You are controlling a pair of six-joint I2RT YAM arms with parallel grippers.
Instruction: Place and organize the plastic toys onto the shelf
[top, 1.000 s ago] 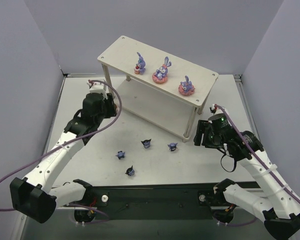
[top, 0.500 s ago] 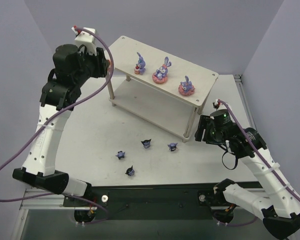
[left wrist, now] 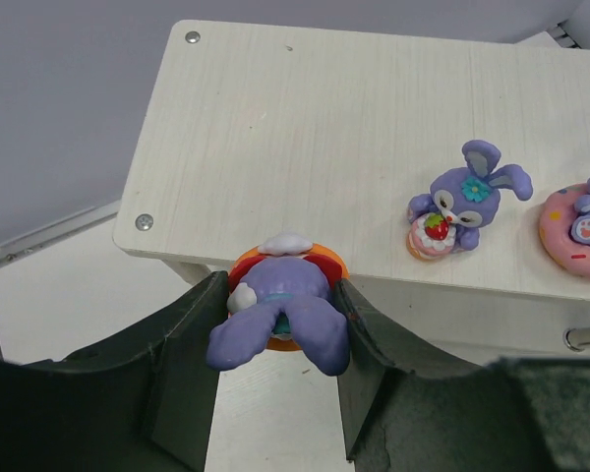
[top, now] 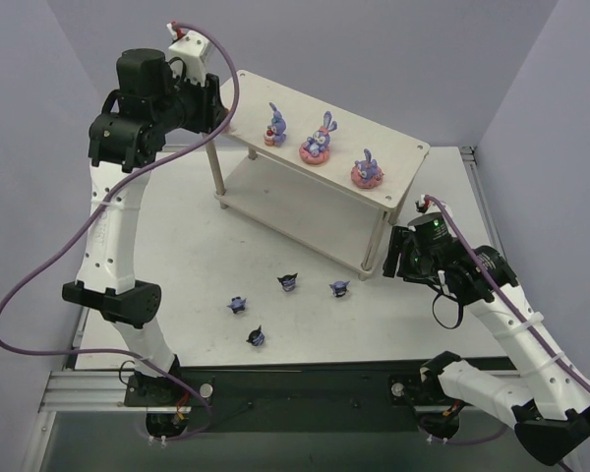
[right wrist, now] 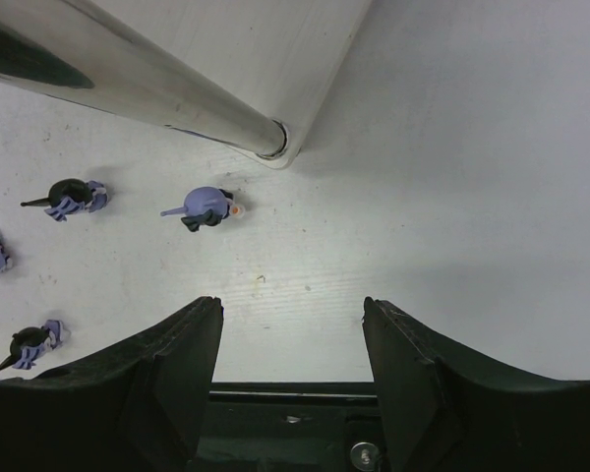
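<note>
The pale wooden shelf point(top: 398, 149) stands at the back of the table. Three purple rabbits point(top: 318, 139) stand in a row on its top board. My left gripper point(top: 225, 99) is raised at the shelf's left end and is shut on a fourth purple rabbit point(left wrist: 279, 308) with an orange base, held at the top board's point(left wrist: 305, 118) near edge. A rabbit with a strawberry cake point(left wrist: 458, 201) stands to its right. Several dark blue figures point(top: 289, 282) lie on the table in front of the shelf. My right gripper point(top: 397, 258) is open and empty beside the shelf's right front leg point(right wrist: 128, 84).
In the right wrist view the nearest blue figure point(right wrist: 207, 206) lies by the leg's foot, others point(right wrist: 70, 196) further left. Grey walls close in the table on three sides. The purple cable of the left arm loops down the left side.
My left arm has risen from low beside the shelf's left leg up to the top board's left end, carrying the rabbit. The right gripper has barely moved.
</note>
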